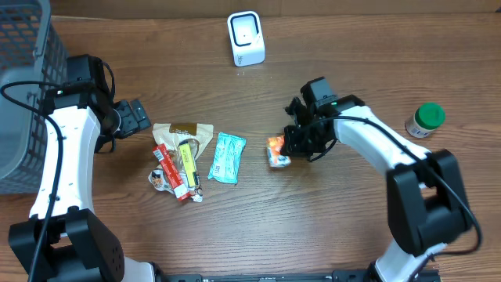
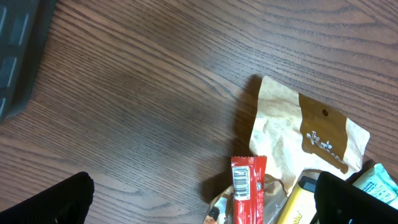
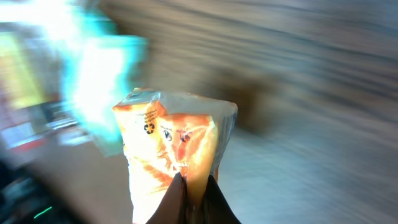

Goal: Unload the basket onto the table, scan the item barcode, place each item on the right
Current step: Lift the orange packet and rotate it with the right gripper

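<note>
Fingers (image 2: 56, 202) of the left gripper (image 1: 135, 115) stand spread wide, grasping nothing, at nine o'clock of the snack pile (image 1: 188, 157). Further right, the white scanner (image 1: 246, 37) sits at twelve o'clock on the table (image 1: 352, 227). The right gripper (image 1: 296, 141) is clenched on the orange packet (image 1: 276, 150), at three o'clock of the pile. The grasp looks done; carrying the packet to the scanner at eleven o'clock and showing its barcode remain.

On my worktop (image 1: 352, 47) the basket (image 1: 23, 94) sits far left, the scanner (image 1: 246, 37) at the back, the jar (image 1: 425, 120) far right. Packets (image 1: 188, 157) lie mid-left; just right of them my right tool (image 1: 286, 149) pinches a snack pack (image 1: 275, 152).
</note>
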### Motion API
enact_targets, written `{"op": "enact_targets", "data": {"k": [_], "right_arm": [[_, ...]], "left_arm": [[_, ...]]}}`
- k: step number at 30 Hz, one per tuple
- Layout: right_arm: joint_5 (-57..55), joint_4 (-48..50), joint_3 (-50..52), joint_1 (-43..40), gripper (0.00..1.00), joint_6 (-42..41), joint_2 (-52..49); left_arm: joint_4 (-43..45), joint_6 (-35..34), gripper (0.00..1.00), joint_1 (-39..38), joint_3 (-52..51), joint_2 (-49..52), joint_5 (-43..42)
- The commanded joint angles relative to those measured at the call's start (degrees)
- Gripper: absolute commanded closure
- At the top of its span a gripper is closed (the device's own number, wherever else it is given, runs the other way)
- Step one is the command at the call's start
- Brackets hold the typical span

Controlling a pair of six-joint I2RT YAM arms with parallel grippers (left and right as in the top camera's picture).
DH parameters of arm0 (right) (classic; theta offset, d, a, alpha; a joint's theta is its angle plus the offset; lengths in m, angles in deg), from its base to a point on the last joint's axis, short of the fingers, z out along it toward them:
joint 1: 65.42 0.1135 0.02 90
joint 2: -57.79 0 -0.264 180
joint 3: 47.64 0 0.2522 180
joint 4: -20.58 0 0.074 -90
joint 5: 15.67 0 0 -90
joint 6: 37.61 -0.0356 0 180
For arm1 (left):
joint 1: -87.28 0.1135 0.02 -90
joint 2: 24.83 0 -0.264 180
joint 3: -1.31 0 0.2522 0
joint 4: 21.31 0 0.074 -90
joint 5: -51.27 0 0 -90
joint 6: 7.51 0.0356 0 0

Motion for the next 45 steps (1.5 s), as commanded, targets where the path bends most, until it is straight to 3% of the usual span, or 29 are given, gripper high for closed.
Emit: {"op": "enact_targets", "data": {"k": [1, 14, 45], "right_arm": [[18.1, -1.0, -2.6, -0.3, 0.96, 4.3, 5.7], [50.7, -4.9, -2.5, -0.3, 0.96, 8.0, 6.0], [46.3, -5.0, -2.5, -0.3, 0.96, 7.9, 6.0]], "left_arm": [[0.0, 1.1, 0.0, -0.1, 1.1, -0.2, -0.2], [0.0, 1.1, 0.0, -0.1, 1.1, -0.2, -0.2], [0.0, 1.1, 0.0, -0.1, 1.1, -0.2, -0.2]]}}
